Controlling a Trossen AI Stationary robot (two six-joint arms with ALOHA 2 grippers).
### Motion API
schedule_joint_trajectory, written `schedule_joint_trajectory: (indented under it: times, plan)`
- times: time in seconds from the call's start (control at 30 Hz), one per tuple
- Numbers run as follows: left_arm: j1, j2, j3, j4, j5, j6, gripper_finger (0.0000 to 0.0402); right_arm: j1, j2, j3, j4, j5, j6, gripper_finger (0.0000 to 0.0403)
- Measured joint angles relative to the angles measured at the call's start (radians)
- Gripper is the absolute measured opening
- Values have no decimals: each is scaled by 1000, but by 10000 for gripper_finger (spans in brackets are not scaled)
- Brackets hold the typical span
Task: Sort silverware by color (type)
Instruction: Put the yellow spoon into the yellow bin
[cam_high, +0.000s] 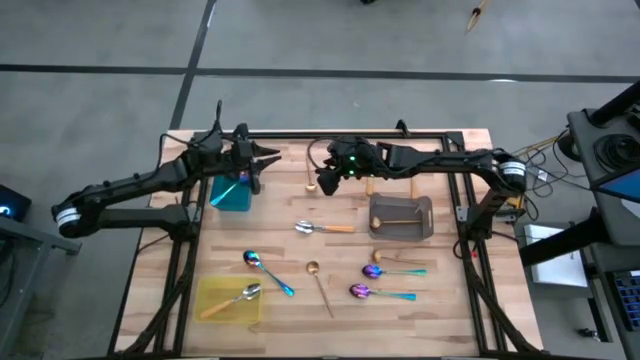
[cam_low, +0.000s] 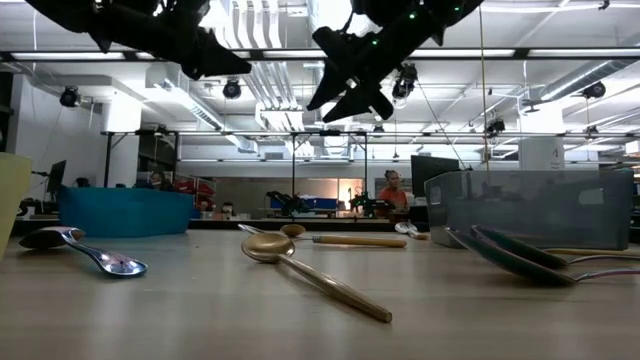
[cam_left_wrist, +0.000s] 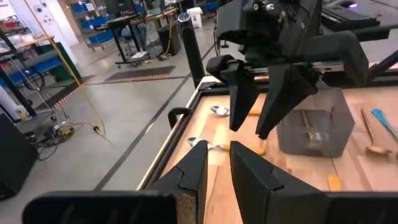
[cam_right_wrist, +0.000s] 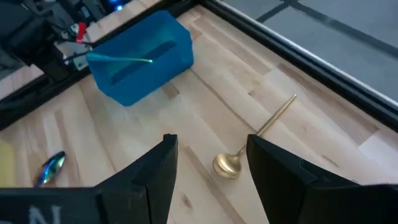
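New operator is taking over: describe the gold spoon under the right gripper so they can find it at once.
Start at the teal tray at the table's far edge. Right of it, below the open right gripper, lies a thin gold spoon. Unlike the other gold spoons, it lies loose nearest the far rail.

Both arms are matte black, built of slender tubular links with bulkier joint housings. Each carries a pale grey band with a blue mark at the elbow joint, far behind the claw. The black two-finger left gripper (cam_left_wrist: 217, 163) has wedge-shaped fingers (cam_left_wrist: 258, 174) with flat inner faces; a strip of tan, cork-like padding sits at the housing edge just behind them. The black two-finger right gripper (cam_right_wrist: 208, 165) has broad, smooth-faced fingers (cam_right_wrist: 283, 165); white lettering shows on the body behind them. Green indicator lights glow on the housing behind the right claw, with a thin black cable looped beside it.
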Motion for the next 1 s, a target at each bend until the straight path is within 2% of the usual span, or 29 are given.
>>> schedule_joint_trajectory:
  times: [0.2,0.4,0.77,0.87,1.0]
  plan:
    - [0,1,-21,-34,0,55,50,6,126,162,-174,-6,0,182]
    - [0,-10,19,-116,0,108,50,7,264,350,-422,-7,-54,182]
    - [0,-115,61,-393,2,145,50,18,434,589,-833,-6,8,182]
    - [0,-156,60,-459,8,137,50,38,466,620,-879,-14,-44,182]
    - [0,-202,59,-449,8,120,50,79,495,624,-882,-105,-201,182]
